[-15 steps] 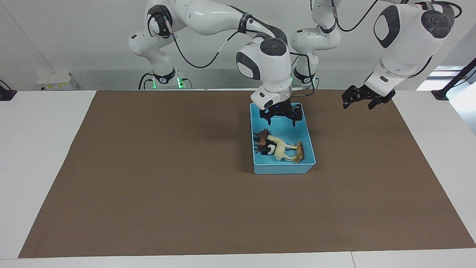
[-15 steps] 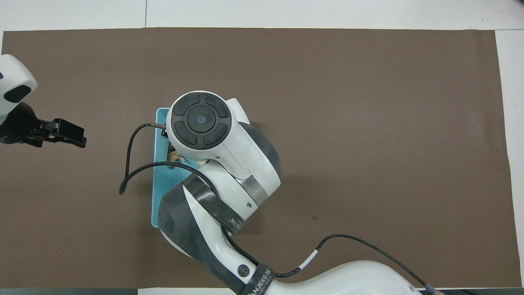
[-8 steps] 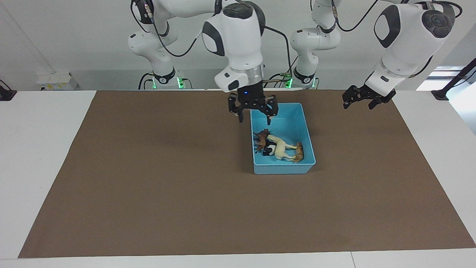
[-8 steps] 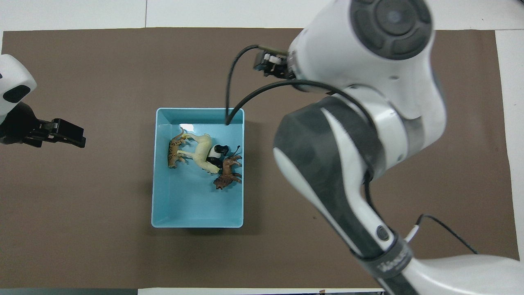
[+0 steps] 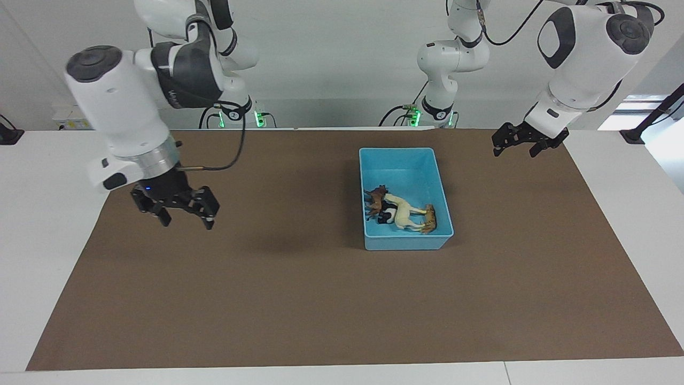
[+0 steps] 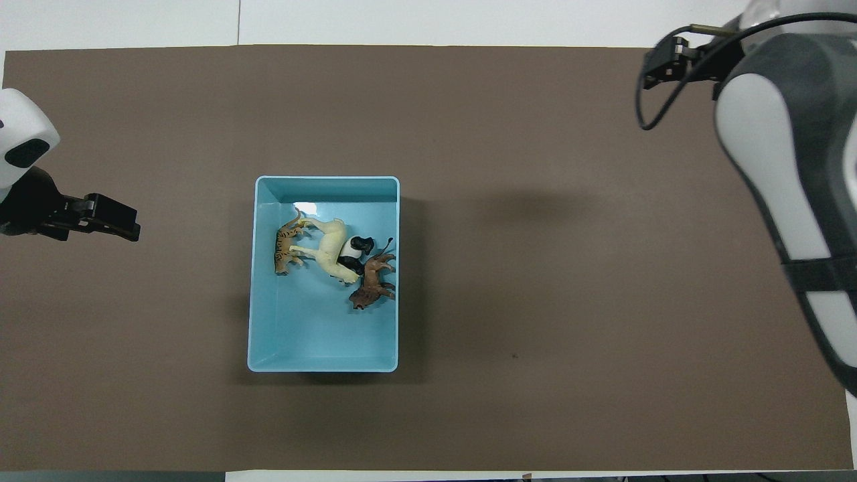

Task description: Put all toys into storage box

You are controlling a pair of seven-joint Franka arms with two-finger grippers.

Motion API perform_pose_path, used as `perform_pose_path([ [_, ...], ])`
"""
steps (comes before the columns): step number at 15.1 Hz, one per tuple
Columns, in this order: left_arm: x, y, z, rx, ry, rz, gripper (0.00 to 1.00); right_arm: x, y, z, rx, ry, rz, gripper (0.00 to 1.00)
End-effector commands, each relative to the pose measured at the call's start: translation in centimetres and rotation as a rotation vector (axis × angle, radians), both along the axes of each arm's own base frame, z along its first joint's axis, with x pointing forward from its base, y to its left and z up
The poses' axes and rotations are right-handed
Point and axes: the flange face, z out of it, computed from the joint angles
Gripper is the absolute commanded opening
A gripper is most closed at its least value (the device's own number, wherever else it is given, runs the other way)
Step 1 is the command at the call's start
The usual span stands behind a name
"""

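Observation:
The light-blue storage box (image 5: 398,152) stands on the brown mat, toward the left arm's end; it also shows in the overhead view (image 6: 321,335). All four toys lie in it, bunched together in the half farther from the robots: the orange tiger (image 5: 429,218) (image 6: 286,249), the cream-white horse (image 5: 404,210) (image 6: 328,250), the black-and-white panda (image 5: 386,216) (image 6: 359,248) and the brown lion (image 5: 375,197) (image 6: 373,285). My right gripper (image 5: 187,221) is open and empty, up over the mat at the right arm's end. My left gripper (image 5: 515,145) (image 6: 107,218) is open and empty, and waits over the mat's edge at the left arm's end.
The brown mat (image 5: 278,289) covers most of the white table (image 5: 48,224). In the overhead view the right arm's wrist and cable (image 6: 676,60) hang over the mat's corner, and the gripper's black fingers show just left of the arm.
My right arm has swung from above the box to the right arm's end of the table, gripper open and empty. The box is now uncovered from above. The left arm has not moved.

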Motion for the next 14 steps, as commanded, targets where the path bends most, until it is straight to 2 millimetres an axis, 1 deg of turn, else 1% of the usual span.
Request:
perform_pose_path([
  [1,-0.5,0.4,0.3,0.016,-0.001,-0.006,1.0,-3.4,-4.2,2.9,-0.029,0.064,0.08,1.0],
  [3,-0.5,0.4,0.3,0.016,-0.001,-0.006,1.0,-5.8,-5.0,5.2,-0.044,0.097,0.107,1.0],
  [4,-0.5,0.4,0.3,0.016,-0.001,-0.005,1.0,-7.4,-5.4,6.4,-0.043,0.106,0.103,1.0],
  [5,-0.5,0.4,0.3,0.016,-0.001,-0.006,1.0,-9.5,-5.7,7.3,-0.039,0.109,0.099,1.0],
  [6,-0.5,0.4,0.4,0.016,-0.002,-0.006,1.0,-11.5,-6.1,7.5,-0.034,0.12,0.094,1.0],
  [7,-0.5,0.4,0.3,0.016,-0.001,-0.006,1.0,-13.0,-6.6,7.6,-0.029,0.127,0.087,1.0],
  [8,-0.5,0.4,0.3,0.016,-0.001,-0.006,1.0,-14.0,-6.8,7.7,-0.027,0.135,0.085,1.0],
  [10,-0.5,0.4,0.3,0.016,-0.001,-0.006,1.0,-14.9,-6.7,7.4,-0.034,0.18,0.106,1.0],
  [12,-0.5,0.4,0.3,0.016,-0.001,-0.006,1.0,-15.2,-7.2,6.1,-0.049,0.191,0.115,1.0],
  [14,-0.5,0.4,0.3,0.016,-0.001,-0.006,1.0,-14.9,-7.2,5.4,-0.055,0.156,0.128,1.0],
])
